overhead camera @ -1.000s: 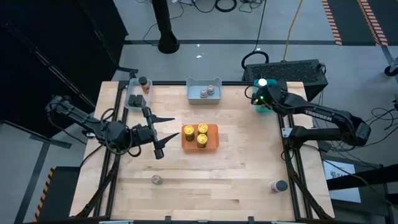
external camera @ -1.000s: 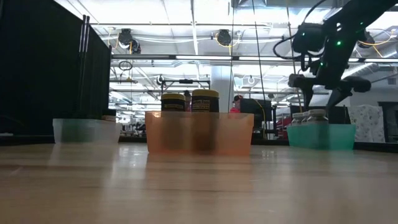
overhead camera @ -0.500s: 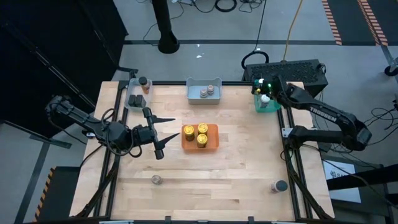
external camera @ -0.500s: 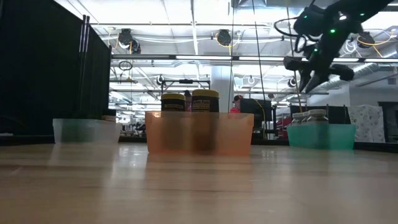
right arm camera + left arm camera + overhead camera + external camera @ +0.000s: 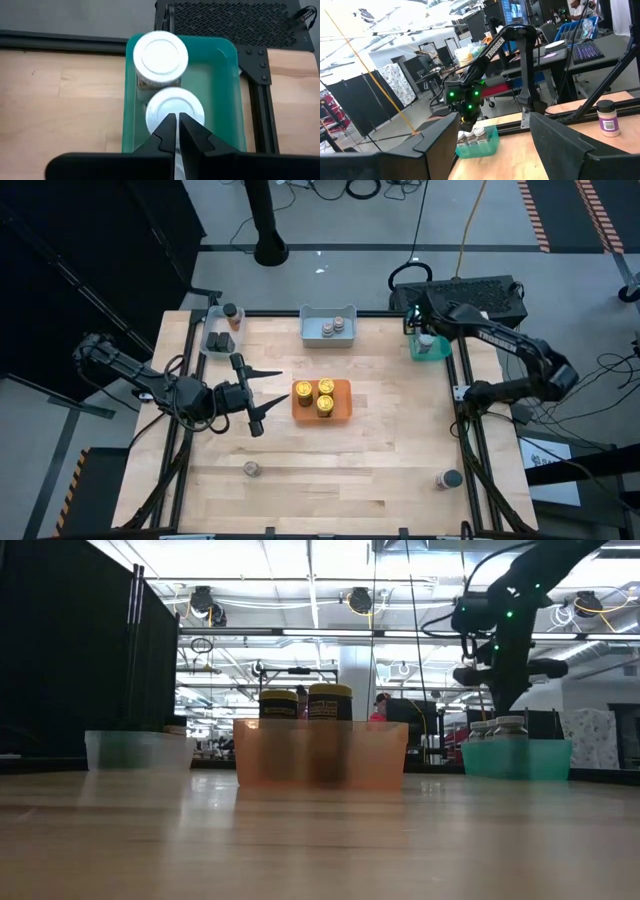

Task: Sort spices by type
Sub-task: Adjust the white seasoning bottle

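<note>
Three white-lidded spice jars stand in the teal tray at the table's far right. My right gripper hangs shut above the jars, fingers pointing down, holding nothing. My left gripper waits open at mid-left above the table, level and pointing right. An orange tray at the centre holds three yellow-lidded jars. A blue-grey tray at the far edge holds grey-lidded jars. Two loose jars stand on the table near the front edge.
A clear tray with dark-lidded jars sits at the far left corner. Behind the teal tray, a black box stands just off the table. Bare wood lies between the orange tray and the front edge.
My right gripper has shifted a little over the teal tray, where its fingers stood open around the jars. It has shut with nothing between its fingers, and its arm has drawn back toward the far right corner. All three white-lidded jars stay in the tray.
</note>
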Motion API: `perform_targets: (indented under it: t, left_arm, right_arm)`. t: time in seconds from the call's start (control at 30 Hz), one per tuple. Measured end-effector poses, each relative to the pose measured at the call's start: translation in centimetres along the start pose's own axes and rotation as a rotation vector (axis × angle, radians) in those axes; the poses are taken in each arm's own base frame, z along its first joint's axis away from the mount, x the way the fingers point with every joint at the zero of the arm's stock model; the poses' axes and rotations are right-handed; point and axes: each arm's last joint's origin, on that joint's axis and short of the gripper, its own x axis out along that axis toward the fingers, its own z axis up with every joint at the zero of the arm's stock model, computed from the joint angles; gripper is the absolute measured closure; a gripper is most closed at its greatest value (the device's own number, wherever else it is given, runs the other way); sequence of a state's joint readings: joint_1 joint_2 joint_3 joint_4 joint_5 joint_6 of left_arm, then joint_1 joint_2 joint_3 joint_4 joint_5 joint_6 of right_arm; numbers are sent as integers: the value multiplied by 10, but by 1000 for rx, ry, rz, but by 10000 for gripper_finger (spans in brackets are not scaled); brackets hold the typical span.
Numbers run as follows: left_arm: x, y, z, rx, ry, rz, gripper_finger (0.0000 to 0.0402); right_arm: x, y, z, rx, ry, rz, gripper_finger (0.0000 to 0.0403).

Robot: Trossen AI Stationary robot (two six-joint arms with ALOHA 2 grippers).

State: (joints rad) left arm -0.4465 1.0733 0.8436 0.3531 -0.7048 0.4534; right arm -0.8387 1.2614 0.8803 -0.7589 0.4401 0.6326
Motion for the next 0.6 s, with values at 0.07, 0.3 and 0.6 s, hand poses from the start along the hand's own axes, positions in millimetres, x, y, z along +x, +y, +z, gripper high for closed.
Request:
perform_targets:
  t: [0.07,0.3,0.6]
  left_arm:
    - [0,0,0,2,2,-1,151]
    - [0,0,0,3,3,-2,151]
    - [0,0,0,3,4,-2,151]
  right_arm:
    - [4,2,1,-7,-1,-4,402]
    - [12,11,-1,-21,8,-18,402]
    - [10,17,-2,1,5,37,403]
